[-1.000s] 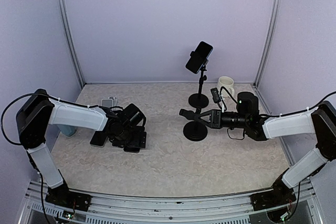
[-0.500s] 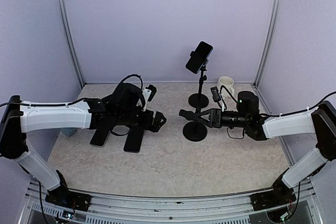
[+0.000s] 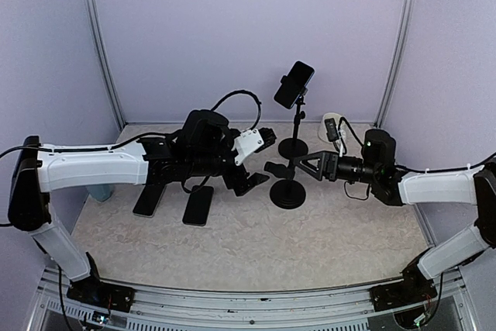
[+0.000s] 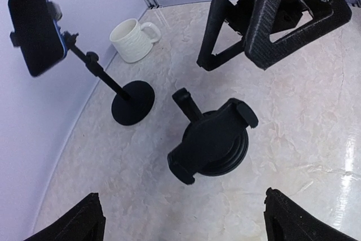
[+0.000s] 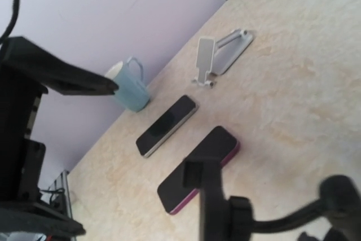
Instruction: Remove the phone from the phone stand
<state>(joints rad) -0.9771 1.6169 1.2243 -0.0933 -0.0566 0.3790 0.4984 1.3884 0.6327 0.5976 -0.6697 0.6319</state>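
The near black phone stand [image 3: 287, 191] has an empty clamp [image 4: 214, 139], which looms blurred in the right wrist view [image 5: 217, 196]. A magenta-edged phone [image 3: 198, 205] [image 5: 197, 167] lies flat on the table left of it. Behind, a taller stand [image 3: 294, 147] [image 4: 133, 103] still holds a black phone [image 3: 294, 84] [image 4: 35, 26]. My left gripper [image 3: 262, 159] [image 4: 180, 224] hovers open just left of the empty clamp, holding nothing. My right gripper [image 3: 297, 164] [image 4: 234, 60] is open just right of that clamp, apart from it.
A second dark phone [image 3: 149, 201] [image 5: 166, 125] lies beside the magenta one. A folding white stand [image 5: 217, 55] and a blue mug [image 3: 99, 191] [image 5: 130, 91] are near the left wall. A white mug [image 3: 333, 122] [image 4: 131, 39] stands at the back right.
My left arm swung up and right from the phones on the table toward the near stand. My right gripper opened off that stand and drew back slightly to the right.
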